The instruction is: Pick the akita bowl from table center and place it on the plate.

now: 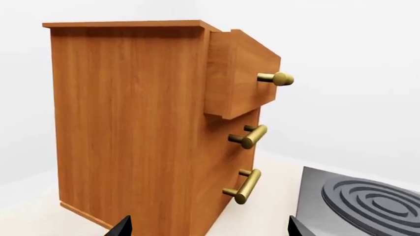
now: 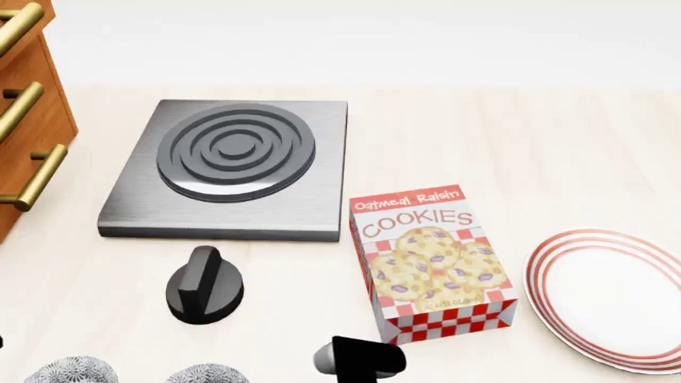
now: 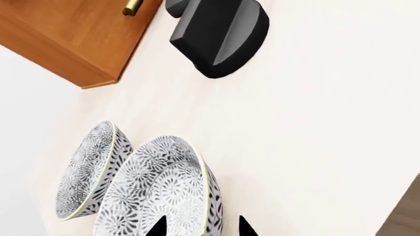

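Two alike grey-black speckled bowls sit at the head view's bottom left edge. The akita bowl point(image 2: 207, 373) point(image 3: 164, 191) is the one nearer the table's middle; its twin point(image 2: 69, 372) point(image 3: 88, 172) is beside it. My right gripper point(image 3: 200, 227) is open, its dark fingertips point(image 3: 157, 228) on either side of the akita bowl's rim, one over the inside and one outside. The plate point(image 2: 612, 299), white with red rings, lies at the far right. My left gripper point(image 1: 208, 227) is open and holds nothing, facing the wooden cabinet.
A wooden drawer cabinet point(image 1: 137, 123) point(image 2: 27, 120) with brass handles stands at the left, its top drawer pulled out. A grey stove burner point(image 2: 229, 163) and a black knob point(image 2: 204, 286) point(image 3: 220, 34) lie behind the bowls, and a cookie box point(image 2: 431, 259) lies between the bowls and the plate.
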Tool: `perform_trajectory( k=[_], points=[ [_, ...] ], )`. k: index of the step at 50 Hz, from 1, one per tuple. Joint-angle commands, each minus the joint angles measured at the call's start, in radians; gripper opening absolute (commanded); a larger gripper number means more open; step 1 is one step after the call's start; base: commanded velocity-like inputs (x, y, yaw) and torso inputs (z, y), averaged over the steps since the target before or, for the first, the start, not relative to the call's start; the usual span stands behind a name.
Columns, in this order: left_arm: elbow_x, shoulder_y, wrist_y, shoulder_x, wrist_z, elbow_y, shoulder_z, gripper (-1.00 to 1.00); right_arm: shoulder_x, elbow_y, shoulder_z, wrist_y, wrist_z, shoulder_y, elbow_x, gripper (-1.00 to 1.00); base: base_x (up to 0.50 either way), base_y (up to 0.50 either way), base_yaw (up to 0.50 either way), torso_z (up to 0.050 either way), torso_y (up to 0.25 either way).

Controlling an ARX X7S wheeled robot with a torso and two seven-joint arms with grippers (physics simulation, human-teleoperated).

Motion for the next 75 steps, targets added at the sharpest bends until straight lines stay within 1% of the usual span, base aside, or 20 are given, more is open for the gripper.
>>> perform_trajectory(
  k=[1,12,20,26,34,44,47,49,53,58,63,70,75],
  points=[
    [-0.007,0.003,-0.006,-0.005,-0.006,0.012,-0.002,1.0,-0.005,0.006,-0.002,-0.007,-0.004,-0.002,0.02,-1.0,0.0,0.0,0.0,0.0,0.0],
    [-0.01,0.004,-0.004,-0.007,-0.008,0.014,0.003,1.0,-0.001,-0.039,0.014,-0.008,0.024,-0.016,0.051,-1.0,0.0,0.0,0.0,0.0,0.0],
    [-0.013,0.006,-0.01,-0.011,-0.012,0.024,0.004,1.0,0.013,-0.209,0.07,-0.023,0.104,-0.037,0.1,-1.0,0.0,0.0,0.0,0.0,0.0],
    [-0.014,0.002,-0.015,-0.013,-0.014,0.029,0.01,1.0,0.035,-0.36,0.104,-0.066,0.153,-0.045,0.098,-1.0,0.0,0.0,0.0,0.0,0.0],
    [-0.014,-0.007,-0.03,-0.02,-0.016,0.043,0.019,1.0,0.08,-0.566,0.129,-0.17,0.184,-0.049,0.014,-1.0,0.0,0.0,0.0,0.0,0.0],
    [-0.016,-0.023,-0.046,-0.028,-0.016,0.053,0.032,1.0,0.153,-0.718,0.148,-0.27,0.202,-0.048,-0.12,-1.0,0.0,0.0,0.0,0.0,0.0],
    [-0.02,-0.025,-0.048,-0.03,-0.015,0.055,0.034,1.0,0.173,-0.753,0.168,-0.325,0.193,-0.054,-0.165,-1.0,0.0,0.0,0.0,0.0,0.0],
    [-0.021,-0.023,-0.047,-0.031,-0.014,0.056,0.034,1.0,0.187,-0.775,0.187,-0.384,0.181,-0.065,-0.215,-1.0,0.0,0.0,0.0,0.0,0.0],
    [-0.023,-0.022,-0.046,-0.033,-0.014,0.054,0.032,1.0,0.209,-0.807,0.231,-0.429,0.188,-0.076,-0.239,-1.0,0.0,0.0,0.0,0.0,0.0],
    [-0.023,-0.025,-0.05,-0.034,-0.017,0.057,0.036,1.0,0.226,-0.836,0.322,-0.502,0.214,-0.09,-0.267,-1.0,0.0,0.0,0.0,0.0,0.0],
    [-0.026,-0.024,-0.07,-0.036,-0.023,0.08,0.043,1.0,0.246,-0.869,0.37,-0.561,0.227,-0.095,-0.327,-1.0,0.0,0.0,0.0,0.0,0.0],
    [-0.028,-0.017,-0.071,-0.041,-0.027,0.091,0.04,1.0,0.271,-0.887,0.48,-0.611,0.274,-0.126,-0.369,-1.0,0.0,0.0,0.0,0.0,0.0],
    [-0.029,-0.016,-0.074,-0.044,-0.026,0.093,0.043,1.0,0.277,-0.885,0.554,-0.576,0.346,-0.125,-0.341,-1.0,0.0,0.0,0.0,0.0,0.0]
  ],
)
